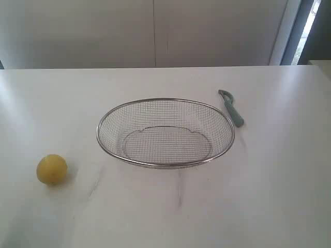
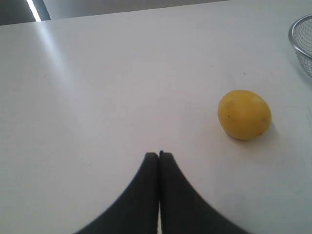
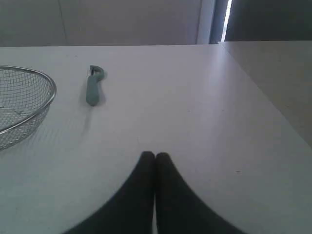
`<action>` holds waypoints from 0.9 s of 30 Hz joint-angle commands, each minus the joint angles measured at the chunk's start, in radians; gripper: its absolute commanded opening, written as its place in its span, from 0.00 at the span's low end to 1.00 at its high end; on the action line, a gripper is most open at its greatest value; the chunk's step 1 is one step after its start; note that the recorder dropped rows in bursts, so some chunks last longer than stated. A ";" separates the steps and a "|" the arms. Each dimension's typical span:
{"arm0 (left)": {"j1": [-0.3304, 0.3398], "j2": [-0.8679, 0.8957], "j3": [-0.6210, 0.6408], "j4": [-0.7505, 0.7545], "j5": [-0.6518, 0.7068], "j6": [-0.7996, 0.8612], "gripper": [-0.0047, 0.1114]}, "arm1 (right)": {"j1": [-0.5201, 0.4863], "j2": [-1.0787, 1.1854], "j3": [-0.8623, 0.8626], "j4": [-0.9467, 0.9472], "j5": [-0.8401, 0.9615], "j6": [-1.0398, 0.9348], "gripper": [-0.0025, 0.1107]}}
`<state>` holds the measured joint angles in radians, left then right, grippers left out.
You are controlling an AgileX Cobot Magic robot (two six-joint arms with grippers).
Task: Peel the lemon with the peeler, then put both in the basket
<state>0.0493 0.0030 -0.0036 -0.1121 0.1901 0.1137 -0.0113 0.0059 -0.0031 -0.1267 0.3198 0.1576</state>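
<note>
The yellow lemon point(image 1: 51, 169) rests on the white table at the front left, well apart from the wire-mesh basket point(image 1: 165, 103) in the middle. The teal-handled peeler point(image 1: 231, 108) lies on the table just right of the basket's far rim. Neither arm shows in the exterior view. In the left wrist view my left gripper point(image 2: 159, 155) is shut and holds nothing, with the lemon point(image 2: 244, 114) off to one side ahead of it. My right gripper point(image 3: 155, 155) is shut and holds nothing; the peeler point(image 3: 93, 86) lies well ahead beside the basket point(image 3: 46, 95).
The white table point(image 1: 279, 196) ends at a wall behind. In the right wrist view a table edge point(image 3: 263, 92) runs diagonally past the gripper. The basket's rim point(image 2: 294, 41) shows at a corner of the left wrist view.
</note>
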 commanded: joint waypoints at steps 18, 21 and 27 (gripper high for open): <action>-0.003 -0.003 0.004 -0.006 -0.001 -0.002 0.04 | 0.004 -0.006 0.003 -0.002 -0.006 0.023 0.02; -0.003 -0.003 0.004 -0.006 -0.001 -0.002 0.04 | 0.004 -0.006 0.003 -0.002 -0.006 0.023 0.02; -0.003 -0.003 0.004 -0.006 -0.001 -0.002 0.04 | 0.004 -0.006 0.003 -0.002 -0.006 0.023 0.02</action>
<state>0.0493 0.0030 -0.0036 -0.1121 0.1901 0.1137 -0.0113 0.0059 -0.0031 -0.1286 0.3198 0.1746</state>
